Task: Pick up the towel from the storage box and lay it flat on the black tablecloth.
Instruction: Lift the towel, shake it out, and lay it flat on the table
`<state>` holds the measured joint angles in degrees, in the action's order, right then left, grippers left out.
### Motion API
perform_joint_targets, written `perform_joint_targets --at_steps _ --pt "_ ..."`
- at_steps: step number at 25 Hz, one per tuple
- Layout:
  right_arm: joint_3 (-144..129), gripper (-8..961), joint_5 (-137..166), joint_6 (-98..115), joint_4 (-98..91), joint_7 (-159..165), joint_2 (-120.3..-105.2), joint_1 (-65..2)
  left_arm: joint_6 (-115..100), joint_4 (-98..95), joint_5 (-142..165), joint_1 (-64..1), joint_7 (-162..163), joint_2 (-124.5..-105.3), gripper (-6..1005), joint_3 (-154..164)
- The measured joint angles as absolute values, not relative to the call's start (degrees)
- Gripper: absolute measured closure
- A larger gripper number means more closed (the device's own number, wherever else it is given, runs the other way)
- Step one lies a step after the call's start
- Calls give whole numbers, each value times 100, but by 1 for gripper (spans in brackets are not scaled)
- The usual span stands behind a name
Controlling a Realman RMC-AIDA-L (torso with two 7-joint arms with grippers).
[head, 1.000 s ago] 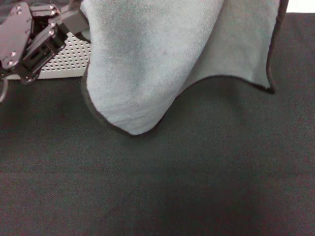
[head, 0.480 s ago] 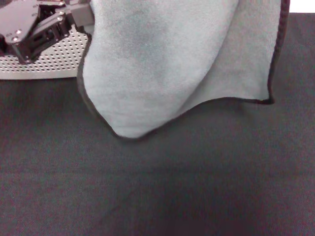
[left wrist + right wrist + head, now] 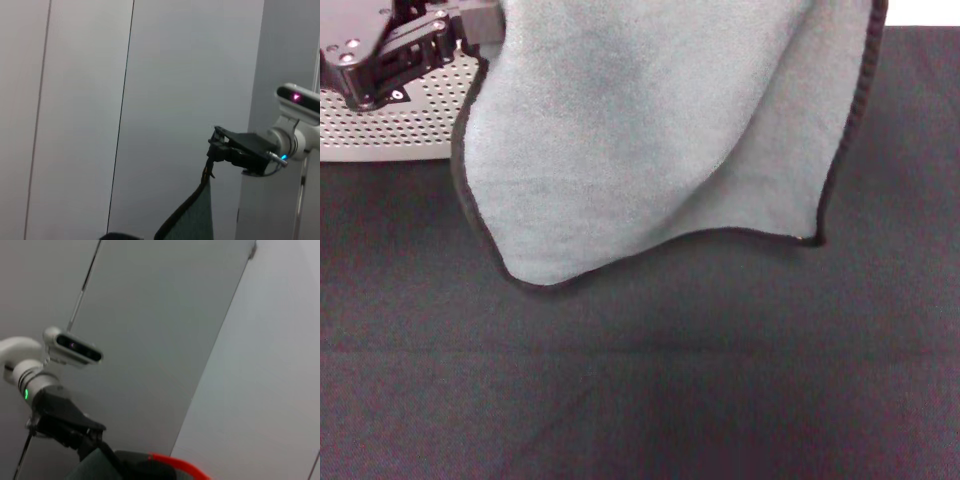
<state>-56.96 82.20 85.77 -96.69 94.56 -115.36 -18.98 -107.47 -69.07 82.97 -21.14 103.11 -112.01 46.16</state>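
Both grippers, the left at far left and the right, are clamped on the towel's top corners, so it hangs spread above the tablecloth, right of the box, ready for lowering flat.

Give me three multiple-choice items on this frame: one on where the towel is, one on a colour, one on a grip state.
1. Where is the towel?
A. Inside the storage box
B. Hanging above the black tablecloth
C. Lying flat on the tablecloth

2. What colour is the towel's hem?
A. White
B. Red
C. Black

3. What is the left gripper doing?
A. Shut on the towel
B. Open, away from the towel
C. Resting in the box

Key:
1 B: it hangs draped over the black tablecloth, beside the storage box.
2 C: a thin dark edge borders the grey-blue cloth.
3 A: the right wrist view shows it pinching the cloth, as the right gripper does in the left wrist view.
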Motion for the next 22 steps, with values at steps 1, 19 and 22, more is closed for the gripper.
perform_joint_targets --at_steps 1,19,22 --pt "-5684 946 8244 8590 -9689 9479 -11536 -1897 -10747 -6907 8297 -2114 10311 -11201 978 4616" --pt "-5419 947 8728 8645 -10304 9939 -11461 -1869 -10534 -8514 8809 -2089 11019 -11459 977 4378" --pt "-5417 947 8816 8656 -10437 9951 -11472 -1870 -10532 -8800 8931 -2104 11183 -11499 977 4405"
